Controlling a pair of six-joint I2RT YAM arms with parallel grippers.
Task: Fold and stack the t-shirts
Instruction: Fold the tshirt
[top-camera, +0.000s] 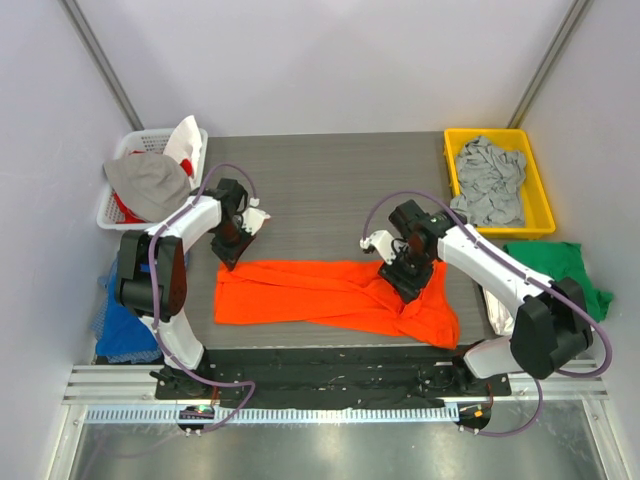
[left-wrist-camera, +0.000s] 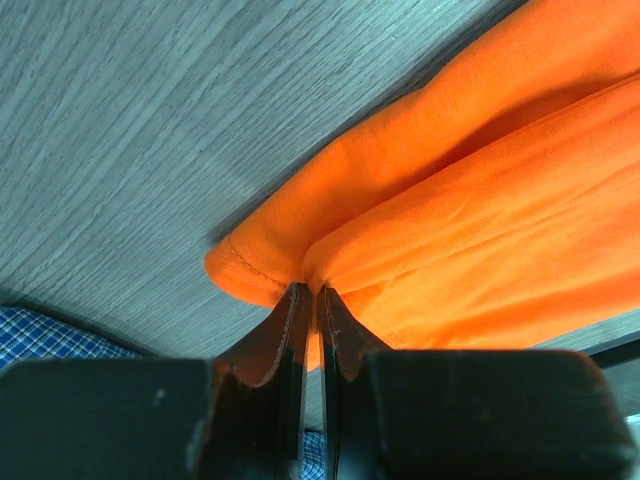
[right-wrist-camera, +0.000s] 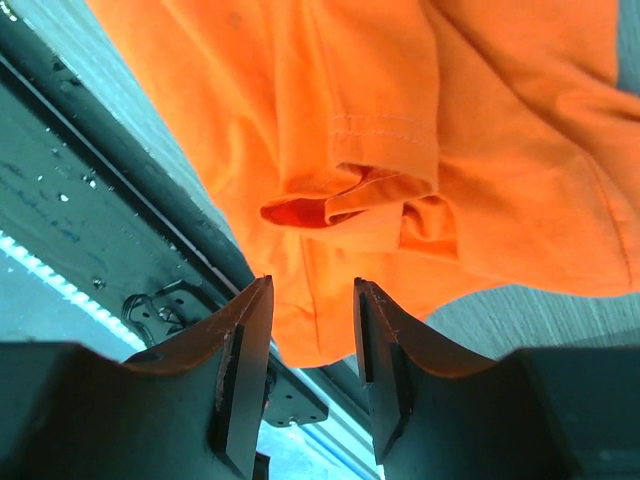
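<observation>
Pinching the 9 o'clock corner of the orange t-shirt (top-camera: 330, 295) between the shut fingers of the left gripper (left-wrist-camera: 312, 295); hovering at 3 o'clock with the right gripper (right-wrist-camera: 312, 320) parted and clamped on nothing, just above a bunched sleeve (right-wrist-camera: 360, 205); stretched as a long folded band across the near half of the table (top-camera: 330, 180), from 9 round to 4 o'clock. Likely trouble: pulling from the left alone, dragging the band askew and spilling its fold; closing on one layer of that sleeve lump, folding a wad in; nudging the 5 o'clock end off the near edge, close beside the rail (top-camera: 330, 385).
</observation>
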